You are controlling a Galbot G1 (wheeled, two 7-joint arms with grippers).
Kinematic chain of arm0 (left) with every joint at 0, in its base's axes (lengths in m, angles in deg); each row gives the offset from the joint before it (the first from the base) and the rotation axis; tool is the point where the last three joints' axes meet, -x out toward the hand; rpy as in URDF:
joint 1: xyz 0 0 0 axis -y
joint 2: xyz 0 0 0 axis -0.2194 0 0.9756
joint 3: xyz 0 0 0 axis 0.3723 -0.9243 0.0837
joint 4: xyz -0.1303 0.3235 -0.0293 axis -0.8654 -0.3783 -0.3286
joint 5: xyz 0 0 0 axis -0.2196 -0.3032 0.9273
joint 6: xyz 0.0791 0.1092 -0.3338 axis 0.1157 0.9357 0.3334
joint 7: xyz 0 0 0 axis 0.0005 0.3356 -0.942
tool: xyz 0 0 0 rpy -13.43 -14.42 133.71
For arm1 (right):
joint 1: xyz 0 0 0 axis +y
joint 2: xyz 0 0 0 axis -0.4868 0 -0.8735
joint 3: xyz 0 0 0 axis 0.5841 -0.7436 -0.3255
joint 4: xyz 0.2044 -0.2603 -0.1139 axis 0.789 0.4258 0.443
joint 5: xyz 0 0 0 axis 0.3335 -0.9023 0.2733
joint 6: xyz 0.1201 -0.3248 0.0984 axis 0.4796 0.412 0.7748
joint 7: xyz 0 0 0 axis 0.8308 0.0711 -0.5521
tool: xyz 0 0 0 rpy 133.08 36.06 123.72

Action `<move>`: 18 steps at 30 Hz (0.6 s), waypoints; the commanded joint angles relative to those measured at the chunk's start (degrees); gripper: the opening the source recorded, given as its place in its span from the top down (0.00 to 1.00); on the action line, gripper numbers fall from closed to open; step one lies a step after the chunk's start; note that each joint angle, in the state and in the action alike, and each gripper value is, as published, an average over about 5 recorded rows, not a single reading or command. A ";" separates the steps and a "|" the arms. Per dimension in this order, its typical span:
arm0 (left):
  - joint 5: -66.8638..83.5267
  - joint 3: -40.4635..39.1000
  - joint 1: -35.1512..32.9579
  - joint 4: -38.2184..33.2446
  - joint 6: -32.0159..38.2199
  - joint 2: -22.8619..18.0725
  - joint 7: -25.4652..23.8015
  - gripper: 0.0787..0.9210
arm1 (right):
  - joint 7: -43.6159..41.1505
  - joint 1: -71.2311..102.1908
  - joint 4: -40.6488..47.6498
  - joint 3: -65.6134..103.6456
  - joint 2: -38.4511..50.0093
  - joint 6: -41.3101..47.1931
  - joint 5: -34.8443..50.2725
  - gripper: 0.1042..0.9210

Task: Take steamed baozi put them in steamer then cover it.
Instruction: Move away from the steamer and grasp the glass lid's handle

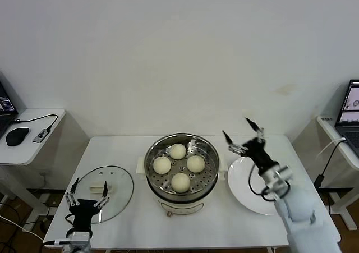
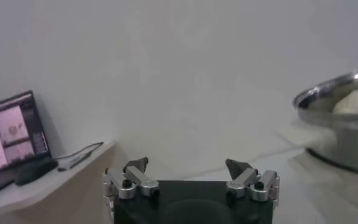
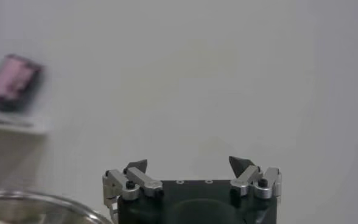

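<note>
All four steamed baozi sitting in steamer, mid table. Cover lying beside it, uncovered. Left tool hovering open over cover; right tool open, empty above plate. Covering remaining.

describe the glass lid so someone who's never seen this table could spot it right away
Start at the steamer, the shiny steel pot with four baozi at the middle of the white table. On the robot's left of it, flat on the tabletop, lies the cover. Unlike the solid white plate on the other side, it is clear glass with a metal rim and a cream bar handle.
</note>
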 commanded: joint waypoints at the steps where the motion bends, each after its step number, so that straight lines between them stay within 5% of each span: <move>1: -36.74 6.69 -8.03 5.36 4.15 4.35 1.94 0.12 | 2.03 20.02 -3.09 20.86 -12.23 -2.30 -3.53 0.12; 7: -48.50 9.82 -11.18 8.64 6.01 7.33 1.96 0.12 | 6.47 19.64 -1.60 25.39 -12.03 -1.80 -1.65 0.12; 18: -57.16 5.21 1.55 18.60 6.46 7.83 0.23 0.12 | 8.33 19.09 1.47 25.95 -13.01 -2.49 -2.05 0.12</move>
